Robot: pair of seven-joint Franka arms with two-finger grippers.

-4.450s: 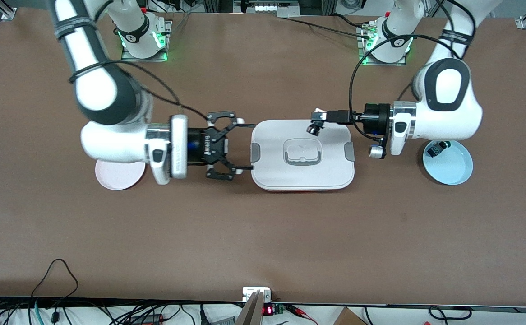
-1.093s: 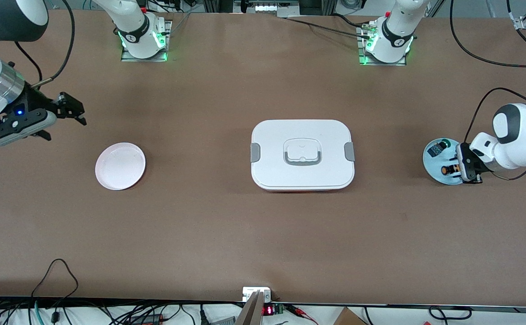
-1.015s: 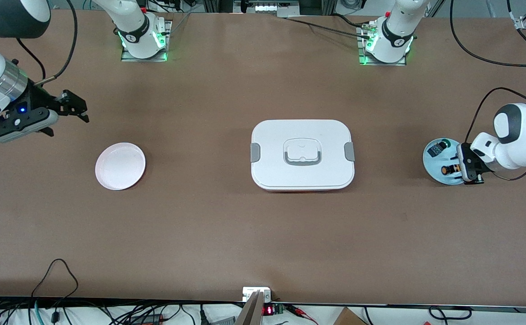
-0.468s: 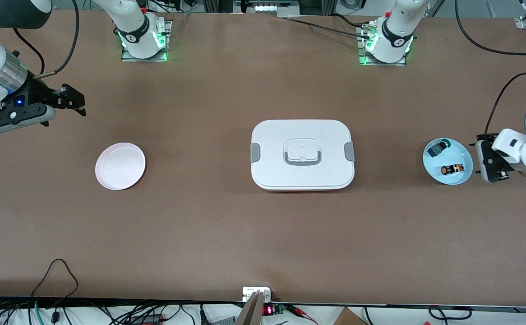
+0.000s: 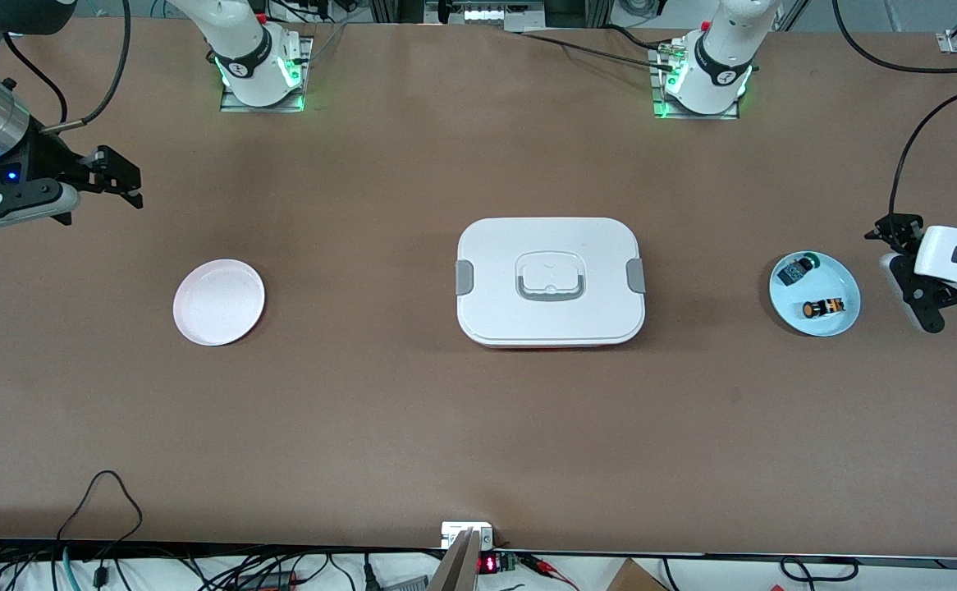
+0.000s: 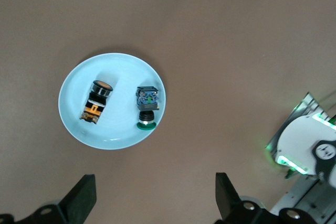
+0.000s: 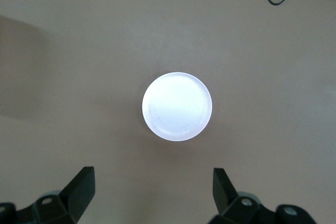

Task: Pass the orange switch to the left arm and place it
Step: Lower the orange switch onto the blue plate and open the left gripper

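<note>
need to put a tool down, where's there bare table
Bare table runs between the pink plate and the box, between the box and the blue plate, and nearer the camera. The blue plate is crowded: orange switch, green switch.

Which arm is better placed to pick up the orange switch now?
Left. The left gripper hangs open beside the blue plate holding the orange switch; the right gripper is at the table's right-arm end.

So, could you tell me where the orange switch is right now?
The orange switch lies on its side in the blue plate at the left arm's end of the table, beside the green switch and nearer the front camera.
</note>
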